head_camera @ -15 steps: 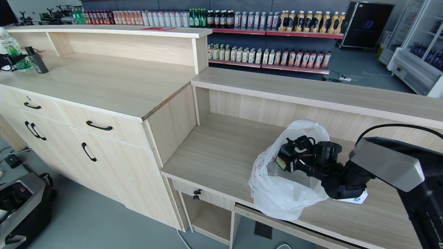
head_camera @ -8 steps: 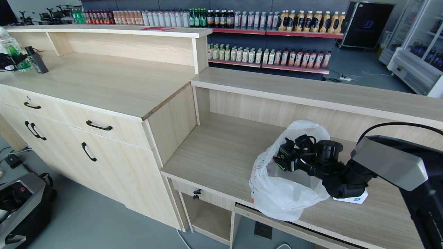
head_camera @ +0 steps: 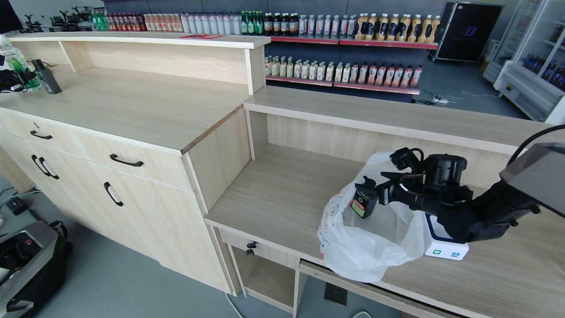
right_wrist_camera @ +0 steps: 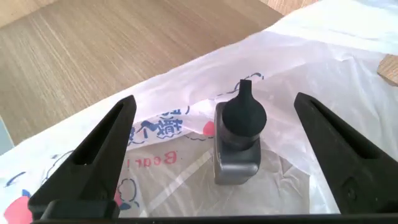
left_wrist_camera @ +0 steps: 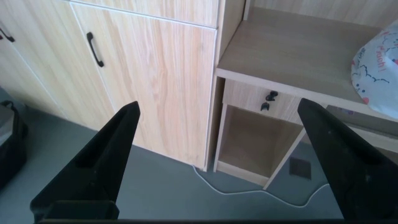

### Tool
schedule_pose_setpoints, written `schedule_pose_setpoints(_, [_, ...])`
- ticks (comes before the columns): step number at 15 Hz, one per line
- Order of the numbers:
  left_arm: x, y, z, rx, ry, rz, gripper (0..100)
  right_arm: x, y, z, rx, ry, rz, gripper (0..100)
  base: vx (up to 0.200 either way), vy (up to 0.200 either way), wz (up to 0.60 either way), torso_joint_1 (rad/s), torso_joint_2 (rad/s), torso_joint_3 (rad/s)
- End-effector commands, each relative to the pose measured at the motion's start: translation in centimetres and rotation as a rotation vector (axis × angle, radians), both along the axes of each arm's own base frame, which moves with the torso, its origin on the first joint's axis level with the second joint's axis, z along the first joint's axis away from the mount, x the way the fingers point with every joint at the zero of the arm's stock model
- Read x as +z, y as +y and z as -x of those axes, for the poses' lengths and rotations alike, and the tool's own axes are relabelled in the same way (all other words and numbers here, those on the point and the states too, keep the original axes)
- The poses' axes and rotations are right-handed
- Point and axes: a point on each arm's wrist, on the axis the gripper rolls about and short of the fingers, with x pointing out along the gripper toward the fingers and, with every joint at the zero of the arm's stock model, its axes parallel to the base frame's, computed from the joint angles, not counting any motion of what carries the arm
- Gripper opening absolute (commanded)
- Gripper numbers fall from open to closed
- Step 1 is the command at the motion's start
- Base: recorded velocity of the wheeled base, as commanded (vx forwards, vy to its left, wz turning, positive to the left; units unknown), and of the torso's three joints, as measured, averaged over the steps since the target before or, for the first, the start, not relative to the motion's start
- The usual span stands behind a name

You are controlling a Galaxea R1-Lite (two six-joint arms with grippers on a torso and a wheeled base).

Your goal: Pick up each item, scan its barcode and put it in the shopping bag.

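A white plastic shopping bag stands open on the low counter. Inside it lies a small black bottle with a black cap. My right gripper hangs just above the bag's mouth, open and holding nothing; in the right wrist view this gripper has its fingers spread on either side of the bottle. My left gripper is open and empty, raised and facing the cabinet front, with the bag's edge off to one side.
A white box device sits on the counter right beside the bag. A clear green bottle and a black handheld device stand on the higher counter at far left. Shelves of drinks line the back.
My right gripper has risen out of the bag. The white box beside the bag is now more exposed.
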Motion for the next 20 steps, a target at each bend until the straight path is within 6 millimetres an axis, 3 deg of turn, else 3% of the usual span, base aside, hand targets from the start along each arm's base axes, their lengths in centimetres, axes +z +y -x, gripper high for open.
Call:
schedule_pose_setpoints(1, [0.0,0.0,0.0,0.000,0.000,0.001,100,6.0,-0.4,6.1,0.010,-0.060,0.000,100,0.000,0.000,0.00,0.000,0.00,0.000])
schedule_pose_setpoints(5, [0.0,0.0,0.0,0.000,0.000,0.001,100,9.7,-1.7,14.7,0.013,-0.106,0.047,100,0.000,0.000,0.00,0.000,0.00,0.000])
schedule_pose_setpoints(7, [0.0,0.0,0.0,0.000,0.000,0.001,100,11.3,-3.0,16.9,-0.024,-0.121,0.085,100,0.000,0.000,0.00,0.000,0.00,0.000])
schedule_pose_setpoints(11, [0.0,0.0,0.0,0.000,-0.001,0.001,100,12.5,-6.1,20.1,-0.155,-0.154,0.171,100,0.000,0.000,0.00,0.000,0.00,0.000])
schedule_pose_setpoints(14, [0.0,0.0,0.0,0.000,0.000,0.001,100,12.0,-9.7,22.7,-0.362,-0.051,0.281,100,0.000,0.000,-0.60,0.001,0.00,0.002])
schedule_pose_setpoints(20, [0.0,0.0,0.0,0.000,0.000,0.001,100,9.5,-15.6,26.1,-0.726,0.242,0.225,100,0.000,0.000,-0.60,0.002,0.00,0.002])
